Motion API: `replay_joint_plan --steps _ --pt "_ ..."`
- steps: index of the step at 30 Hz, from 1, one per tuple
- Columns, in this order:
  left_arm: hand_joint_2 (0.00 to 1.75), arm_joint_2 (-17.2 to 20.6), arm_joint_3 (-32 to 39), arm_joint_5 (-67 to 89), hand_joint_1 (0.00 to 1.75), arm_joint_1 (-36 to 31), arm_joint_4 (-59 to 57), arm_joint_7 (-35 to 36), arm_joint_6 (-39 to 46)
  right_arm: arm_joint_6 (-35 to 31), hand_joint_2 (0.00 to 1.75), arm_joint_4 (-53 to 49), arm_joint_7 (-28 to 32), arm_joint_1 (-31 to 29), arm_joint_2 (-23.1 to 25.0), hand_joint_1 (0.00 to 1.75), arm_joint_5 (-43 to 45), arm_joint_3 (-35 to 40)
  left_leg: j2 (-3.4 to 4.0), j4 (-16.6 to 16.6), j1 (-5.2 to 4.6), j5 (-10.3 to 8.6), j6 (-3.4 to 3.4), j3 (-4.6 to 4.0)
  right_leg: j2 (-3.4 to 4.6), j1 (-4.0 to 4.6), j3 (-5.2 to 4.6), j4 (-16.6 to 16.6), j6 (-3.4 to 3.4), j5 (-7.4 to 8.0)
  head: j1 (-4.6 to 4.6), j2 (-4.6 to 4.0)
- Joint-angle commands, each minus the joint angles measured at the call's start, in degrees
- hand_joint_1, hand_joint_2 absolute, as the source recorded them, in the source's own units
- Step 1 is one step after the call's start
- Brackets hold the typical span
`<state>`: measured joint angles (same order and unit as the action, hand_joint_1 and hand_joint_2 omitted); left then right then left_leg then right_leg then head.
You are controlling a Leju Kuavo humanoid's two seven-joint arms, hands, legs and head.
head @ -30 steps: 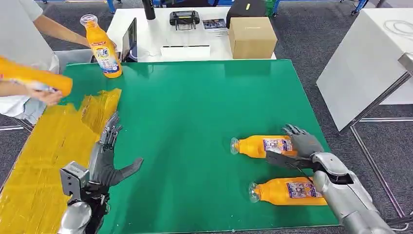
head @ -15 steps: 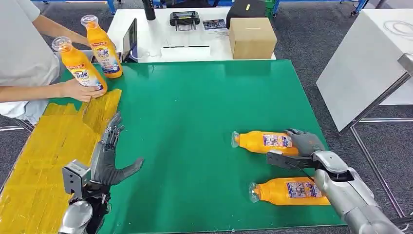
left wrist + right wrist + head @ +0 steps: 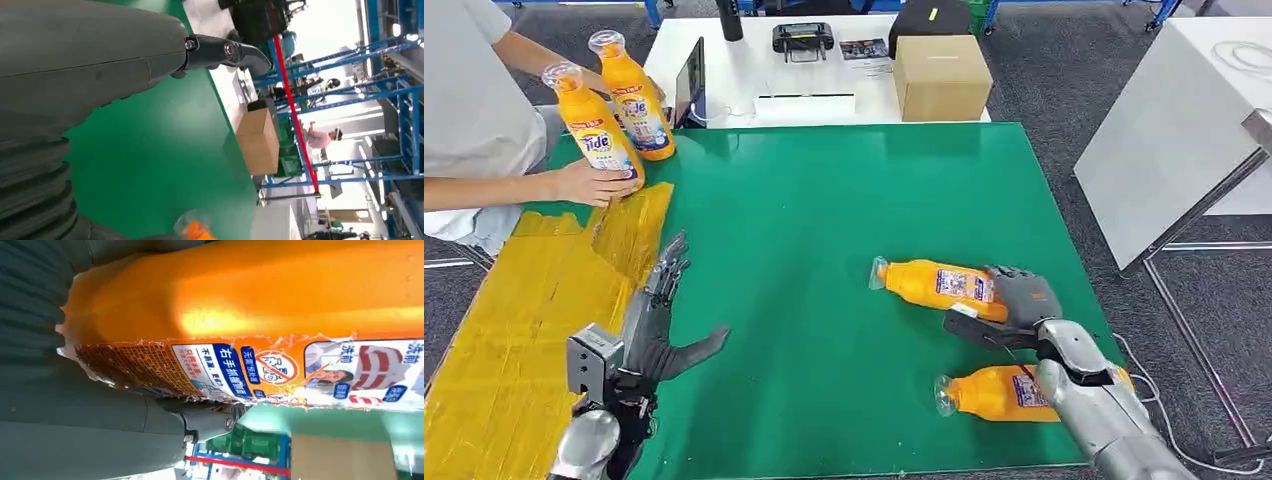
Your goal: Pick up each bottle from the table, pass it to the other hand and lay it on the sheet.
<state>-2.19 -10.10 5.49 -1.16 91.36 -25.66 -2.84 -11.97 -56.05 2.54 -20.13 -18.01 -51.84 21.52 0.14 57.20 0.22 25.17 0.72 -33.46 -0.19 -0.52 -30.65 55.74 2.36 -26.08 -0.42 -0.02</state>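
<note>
My right hand [image 3: 1014, 300] grips the base of an orange bottle [image 3: 934, 283] and holds it tilted on the green table [image 3: 824, 220], cap pointing left. The right wrist view is close on that bottle's [image 3: 260, 305] orange body and label, with the fingers [image 3: 200, 422] under it. A second orange bottle [image 3: 989, 393] lies on the table beside my right forearm. My left hand [image 3: 659, 320] hangs open over the table's left part, next to the yellow sheet [image 3: 514, 320]; its thumb [image 3: 225, 52] shows in the left wrist view.
At the far left a person's hand [image 3: 589, 183] stands an orange bottle [image 3: 594, 130] upright beside another upright bottle [image 3: 636, 97]. Behind the green table is a white table [image 3: 754, 60] with a cardboard box [image 3: 941, 75] and devices. A white panel [image 3: 1174, 130] stands to the right.
My right hand closed on the bottle, shifting it left and tilting it. The person set a second upright bottle at the far left. My left hand edged slightly right.
</note>
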Motion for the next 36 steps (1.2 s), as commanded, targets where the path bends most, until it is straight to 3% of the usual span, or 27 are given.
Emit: replay_joint_plan --steps 1,3,7,12,14,20,26,36 --pt "1.75 0.6 -6.3 2.2 0.00 -3.3 -3.4 1.9 0.0 -9.3 1.75 -17.9 6.3 7.8 12.8 1.75 7.9 -11.6 0.03 0.0 0.02 0.03 -0.04 0.05 0.06 0.02 0.01 0.0 -0.06 -0.01 -0.07 0.00" --pt "1.75 0.6 -6.3 2.2 0.00 -3.3 -3.4 1.9 0.0 -9.3 1.75 -17.9 6.3 7.8 12.8 1.75 7.9 -11.6 -0.06 0.0 0.03 0.03 -0.04 0.05 -0.02 0.03 0.04 0.0 -0.07 -0.04 -0.02 0.00" --pt "1.75 1.2 -10.2 2.1 0.00 -5.4 -5.6 2.8 -0.7 -10.2 1.75 -24.1 14.9 10.9 18.1 1.73 20.3 -13.2 -0.07 0.0 0.07 0.06 -0.05 0.16 -0.04 0.07 0.16 -0.1 -0.08 -0.05 -0.04 0.00" --pt "1.75 1.2 -10.9 1.8 0.00 -6.0 -6.4 3.0 -0.5 -10.4 1.75 -25.2 14.4 11.3 18.2 1.73 20.2 -12.1 -0.03 0.0 0.00 0.01 -0.04 0.04 -0.01 -0.01 0.01 0.0 -0.06 -0.02 -0.02 0.00" --pt "1.75 1.3 -11.7 1.3 0.00 -6.5 -6.9 3.2 -0.5 -8.3 1.75 -26.1 18.2 11.8 20.3 1.71 28.2 -12.6 -0.04 -0.1 0.00 0.02 -0.04 0.08 -0.01 -0.02 0.03 0.0 -0.07 -0.03 -0.04 0.00" --pt "1.75 1.0 -13.7 -1.6 0.00 -8.9 -9.0 3.3 -0.7 6.9 1.75 -23.1 18.5 11.4 24.0 1.68 44.1 -3.8 0.12 -0.1 0.06 0.10 -0.07 0.24 0.13 0.05 0.16 -0.1 -0.12 -0.05 -0.02 0.00" --pt "1.75 0.9 -14.7 -5.4 0.00 -11.0 -9.6 3.8 -1.8 12.8 1.75 -11.2 19.5 8.7 27.2 1.66 47.5 5.5 0.12 -0.1 0.08 0.03 -0.06 0.16 0.11 0.07 0.07 -0.1 -0.08 0.01 -0.04 0.00" --pt "1.75 0.6 -15.1 -8.7 0.00 -13.0 -11.0 4.6 -2.5 14.9 1.75 -2.0 19.2 6.0 29.0 1.66 47.0 14.0 0.07 -0.1 0.08 0.01 -0.04 0.06 0.05 0.09 0.02 -0.1 -0.05 0.00 -0.04 0.00"
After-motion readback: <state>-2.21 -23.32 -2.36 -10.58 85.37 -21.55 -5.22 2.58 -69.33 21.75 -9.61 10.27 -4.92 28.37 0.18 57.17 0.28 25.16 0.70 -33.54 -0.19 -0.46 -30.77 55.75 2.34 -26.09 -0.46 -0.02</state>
